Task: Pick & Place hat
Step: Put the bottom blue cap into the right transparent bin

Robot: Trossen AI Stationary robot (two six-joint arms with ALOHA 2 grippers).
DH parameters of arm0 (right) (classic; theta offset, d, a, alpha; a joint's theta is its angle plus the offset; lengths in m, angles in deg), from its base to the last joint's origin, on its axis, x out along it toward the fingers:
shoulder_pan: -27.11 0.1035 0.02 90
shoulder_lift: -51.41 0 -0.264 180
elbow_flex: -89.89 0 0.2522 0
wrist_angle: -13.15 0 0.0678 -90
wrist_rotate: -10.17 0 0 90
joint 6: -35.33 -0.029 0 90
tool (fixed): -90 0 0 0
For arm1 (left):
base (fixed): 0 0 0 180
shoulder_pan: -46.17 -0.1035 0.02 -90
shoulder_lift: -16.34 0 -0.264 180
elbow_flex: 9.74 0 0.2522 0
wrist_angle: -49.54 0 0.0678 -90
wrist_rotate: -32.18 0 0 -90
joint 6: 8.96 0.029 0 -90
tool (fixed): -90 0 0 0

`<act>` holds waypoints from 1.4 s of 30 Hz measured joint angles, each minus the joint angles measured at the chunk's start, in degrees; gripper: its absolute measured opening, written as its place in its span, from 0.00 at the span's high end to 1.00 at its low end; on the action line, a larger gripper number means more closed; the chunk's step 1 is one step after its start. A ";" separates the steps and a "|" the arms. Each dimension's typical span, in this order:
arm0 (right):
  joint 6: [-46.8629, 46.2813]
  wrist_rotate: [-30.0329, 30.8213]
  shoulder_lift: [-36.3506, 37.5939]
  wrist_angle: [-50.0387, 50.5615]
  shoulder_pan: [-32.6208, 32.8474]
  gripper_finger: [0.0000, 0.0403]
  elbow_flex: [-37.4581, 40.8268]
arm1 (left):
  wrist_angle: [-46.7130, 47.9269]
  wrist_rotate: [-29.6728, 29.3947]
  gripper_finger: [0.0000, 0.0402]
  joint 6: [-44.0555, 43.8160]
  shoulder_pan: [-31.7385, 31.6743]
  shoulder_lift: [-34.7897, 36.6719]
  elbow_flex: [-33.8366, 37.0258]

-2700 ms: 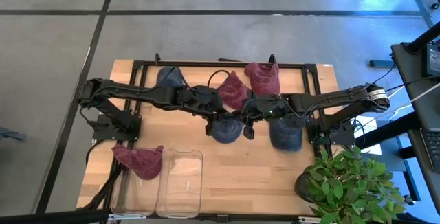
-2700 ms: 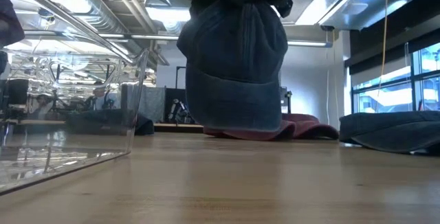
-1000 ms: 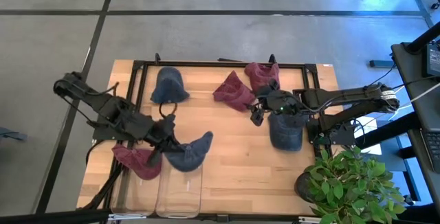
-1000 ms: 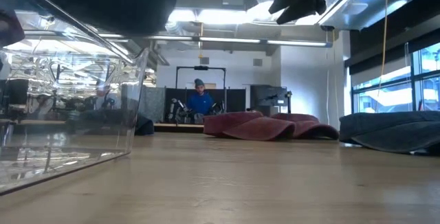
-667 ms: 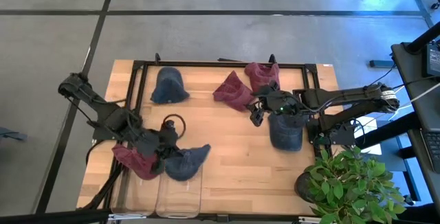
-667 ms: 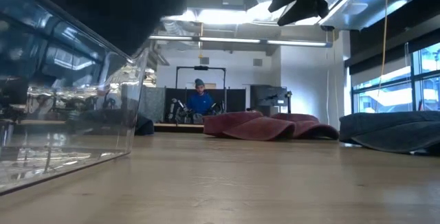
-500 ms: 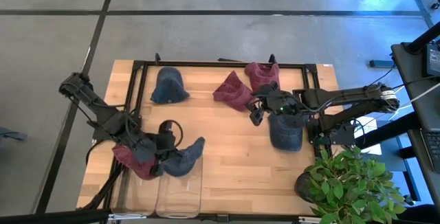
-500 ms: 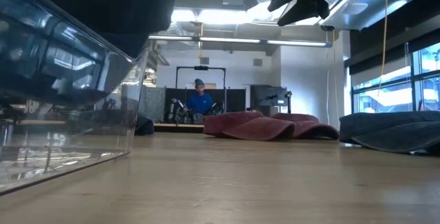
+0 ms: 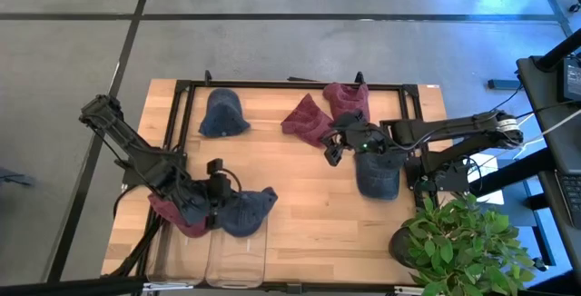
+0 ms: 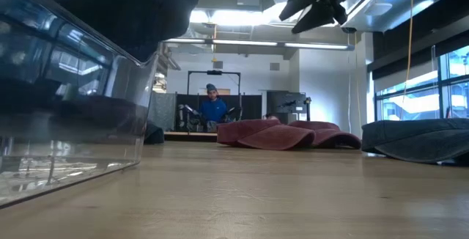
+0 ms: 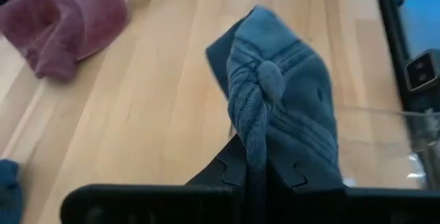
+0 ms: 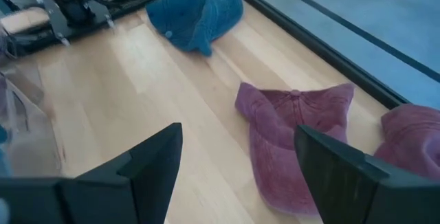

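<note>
My left gripper (image 9: 214, 207) is shut on a blue hat (image 9: 246, 212) at the near left of the table, over the far end of a clear bin (image 9: 238, 251). In the low view the hat (image 10: 124, 4) shows as a dark mass above the bin's wall (image 10: 80, 122). A red hat (image 9: 178, 214) lies in the neighbouring clear bin to the left. My right gripper (image 9: 333, 150) hangs open above the table's middle right, next to two red hats (image 9: 309, 121) (image 9: 348, 103), with nothing between its fingers (image 12: 148, 172). My left gripper pinches a gathered fold of the blue hat's crown (image 11: 253, 157) between its two fingers. The crown's top button (image 11: 269, 80) lies beyond the fingertips. The hat reaches out past the fingers over the bin's rim (image 11: 385, 117); whether it touches the bin I cannot tell.
Another blue hat (image 9: 223, 114) lies at the far left and one more (image 9: 378, 176) at the right, below my right arm. A black frame (image 9: 290, 84) runs along the table's far edge. A potted plant (image 9: 463, 241) stands off the near right corner. A person (image 10: 213, 105) shows far behind.
My left gripper has carried the blue hat toward the table's near edge, from the table's middle to over the bin's far end. The gripper has closed on the hat, which is now darkening the bin's wall in the low view.
</note>
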 joint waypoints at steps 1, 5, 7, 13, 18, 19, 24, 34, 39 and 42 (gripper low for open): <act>0.01 0.01 -0.50 -0.40 0.01 0.31 0.00 | -0.02 -0.06 0.96 -0.18 -0.21 0.00 0.42; 0.00 0.00 -2.19 -0.70 0.01 0.31 0.00 | -0.25 -0.22 0.95 0.05 -1.38 0.00 2.24; 0.00 -0.02 -2.85 -0.71 0.01 0.31 0.00 | -0.24 0.28 0.96 0.08 -1.87 0.00 2.97; 0.04 -0.02 -3.39 -0.71 0.01 0.31 0.00 | -0.31 1.85 0.97 0.76 -2.40 0.00 3.14; 0.07 -1.28 -3.39 -0.70 0.01 0.31 0.00 | -0.28 1.85 0.94 1.22 -2.40 0.00 3.14; 0.09 -2.08 -3.39 -0.69 0.01 0.31 0.00 | -0.26 1.86 0.93 1.22 -2.40 0.00 3.14; 0.03 -4.58 -3.39 -0.67 0.01 0.31 0.00 | -0.24 2.63 0.87 1.22 -2.40 0.00 3.14; -1.29 -4.66 -3.39 -0.67 0.01 0.31 0.00 | -0.20 4.43 0.69 4.09 -2.40 3.77 3.12; -3.67 -4.59 -3.39 -0.59 0.01 0.31 0.01 | -0.22 3.26 0.67 4.26 -2.40 8.48 3.12; -8.14 -4.59 -3.39 0.37 -0.31 0.31 0.02 | -0.24 1.91 0.67 4.26 -2.86 11.51 3.10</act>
